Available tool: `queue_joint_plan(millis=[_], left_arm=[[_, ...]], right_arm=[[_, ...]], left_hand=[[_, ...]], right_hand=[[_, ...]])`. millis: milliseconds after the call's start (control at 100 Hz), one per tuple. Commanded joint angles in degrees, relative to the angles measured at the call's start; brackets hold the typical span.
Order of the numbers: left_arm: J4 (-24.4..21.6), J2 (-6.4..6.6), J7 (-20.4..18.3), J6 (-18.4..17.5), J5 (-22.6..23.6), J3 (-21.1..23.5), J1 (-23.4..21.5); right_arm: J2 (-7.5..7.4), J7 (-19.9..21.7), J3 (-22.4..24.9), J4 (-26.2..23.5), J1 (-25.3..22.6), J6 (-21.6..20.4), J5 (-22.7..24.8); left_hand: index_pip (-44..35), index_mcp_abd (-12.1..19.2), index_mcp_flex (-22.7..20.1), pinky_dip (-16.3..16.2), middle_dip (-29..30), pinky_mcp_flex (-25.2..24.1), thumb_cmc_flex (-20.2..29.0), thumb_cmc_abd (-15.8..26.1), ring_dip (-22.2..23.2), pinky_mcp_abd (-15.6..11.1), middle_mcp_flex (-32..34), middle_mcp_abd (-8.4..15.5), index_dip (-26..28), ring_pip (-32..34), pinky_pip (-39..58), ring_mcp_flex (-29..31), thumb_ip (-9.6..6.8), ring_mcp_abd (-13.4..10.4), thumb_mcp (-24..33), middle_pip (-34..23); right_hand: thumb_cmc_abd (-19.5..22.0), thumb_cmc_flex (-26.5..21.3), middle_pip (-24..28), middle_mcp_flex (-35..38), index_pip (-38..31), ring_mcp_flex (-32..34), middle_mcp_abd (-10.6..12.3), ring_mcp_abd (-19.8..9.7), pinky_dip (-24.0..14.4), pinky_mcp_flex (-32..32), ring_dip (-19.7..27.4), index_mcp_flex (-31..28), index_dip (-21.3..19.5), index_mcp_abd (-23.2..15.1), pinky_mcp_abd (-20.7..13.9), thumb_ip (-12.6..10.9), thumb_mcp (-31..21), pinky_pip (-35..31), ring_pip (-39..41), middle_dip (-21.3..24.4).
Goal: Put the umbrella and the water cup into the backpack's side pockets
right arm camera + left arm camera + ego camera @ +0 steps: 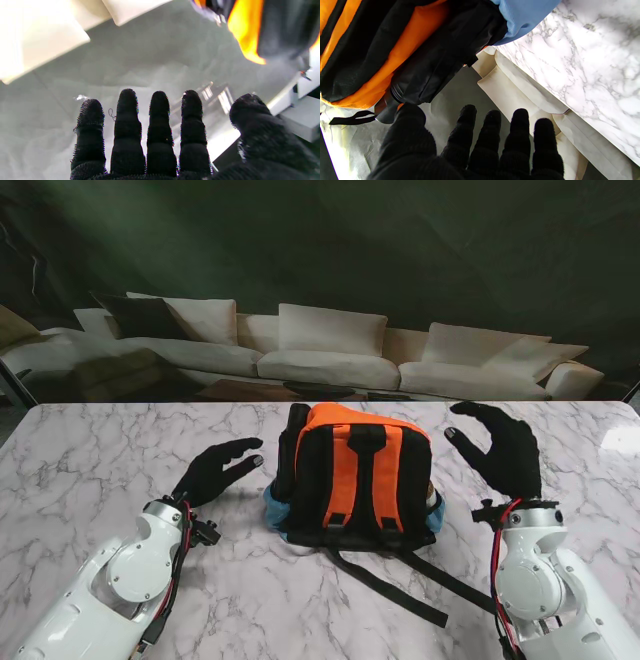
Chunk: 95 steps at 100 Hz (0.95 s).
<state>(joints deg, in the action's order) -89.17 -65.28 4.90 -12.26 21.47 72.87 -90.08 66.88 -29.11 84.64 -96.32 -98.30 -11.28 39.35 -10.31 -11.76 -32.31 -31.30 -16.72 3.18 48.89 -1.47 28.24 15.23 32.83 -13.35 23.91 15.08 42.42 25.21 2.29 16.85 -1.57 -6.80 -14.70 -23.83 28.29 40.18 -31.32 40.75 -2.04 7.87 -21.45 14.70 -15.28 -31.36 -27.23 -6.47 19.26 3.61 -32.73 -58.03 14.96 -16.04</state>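
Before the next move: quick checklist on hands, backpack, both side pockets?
1. Left hand free, fingers apart, holding nothing: ok.
2. Right hand free, raised beside the backpack, holding nothing: ok.
3. Backpack standing upright on the marble table, straps facing me, between the hands: ok.
4. Umbrella seated along the backpack's left side, handle end sticking out: ok.
5. Water cup in the right side pocket: cannot tell, only a small bit shows at that edge.
6. Loose strap trails toward the right arm: not ok, snag risk.

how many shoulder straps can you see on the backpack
2. Both orange straps run side by side down the backpack's back panel: one toward my left, one toward my right. A loose black strap trails on the table nearer me.
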Motion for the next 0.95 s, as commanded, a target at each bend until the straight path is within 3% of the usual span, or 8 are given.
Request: queue_joint_plan(millis=[0,260,550,750,940], left_arm=[[1.02,-0.06,-1.02,0.13,-0.47,-0.28,0.43],[3.12,-0.65,-0.16,0.88,-3.06,-1.08,1.29],[3.08,-0.66,0.29,0.5,-2.47,-0.94,1.19],[3.38,-0.68,0.67,0.6,-1.85,-0.66,1.37],[3.49,-0.71,0.96,0.69,-1.62,-0.59,1.46]], right_arm=[[0.91,1.04,-1.05,2.47,-0.97,0.53,-1.64],[1.08,1.55,-5.12,7.84,0.82,3.86,-3.66],[0.6,4.05,-5.72,8.09,1.46,3.49,-3.67],[0.59,4.5,-5.62,8.43,2.34,3.0,-4.07],[0.49,4.96,-5.96,9.14,3.09,2.97,-4.06]], left_hand=[[-0.37,0.65,-1.43,-1.32,-1.05,-0.02,1.69,2.43,0.5,-0.45,1.54,1.77,0.82,0.77,-0.63,1.02,-1.5,-1.38,-0.03,-0.66],[-1.24,0.62,-2.88,-1.96,-1.5,-0.04,2.18,2.56,1.08,-0.24,2.63,1.93,1.11,1.28,0.07,1.43,-1.53,-0.77,-0.06,-1.95],[-1.23,0.54,-2.34,-2.19,-1.67,-0.32,2.35,2.88,1.37,0.0,2.24,1.93,1.04,1.34,0.08,1.28,-1.56,-1.01,-0.05,-2.53],[-1.18,0.5,-2.1,-2.23,-1.69,-0.46,2.35,2.9,1.42,0.08,2.11,1.97,0.96,1.24,-0.06,1.13,-1.55,-1.06,-0.09,-2.78],[-1.13,0.49,-1.96,-2.32,-1.69,-0.51,2.33,2.93,1.46,0.16,2.04,2.0,0.89,1.21,-0.09,1.09,-1.56,-1.04,-0.09,-2.91]], right_hand=[[2.67,-0.79,-1.2,1.24,-0.43,0.32,0.8,0.19,0.59,-1.31,0.13,-1.46,0.79,-1.23,-1.08,-0.97,-0.78,1.03,-1.85,0.24],[2.84,-0.97,-1.0,0.8,-0.25,-0.07,0.54,-1.44,0.55,-2.09,-0.05,-1.44,1.16,-0.94,-1.2,-0.95,-0.74,1.6,-1.83,0.03],[2.78,-0.94,-0.91,0.68,-0.15,0.11,0.4,-1.17,0.15,-1.9,-0.33,-1.12,1.38,-0.94,-1.04,-0.96,-0.63,1.74,-1.47,-0.04],[2.73,-0.79,-1.19,1.4,-0.14,1.1,0.42,4.04,0.0,-0.95,1.19,-1.31,1.57,-0.65,-1.05,-0.97,-0.77,1.73,-2.99,0.12],[2.75,-0.74,-1.48,1.2,-0.11,0.9,0.41,2.43,0.12,-1.4,1.76,-1.24,1.65,-0.73,-0.83,-0.97,-0.88,1.96,-3.25,0.22]])
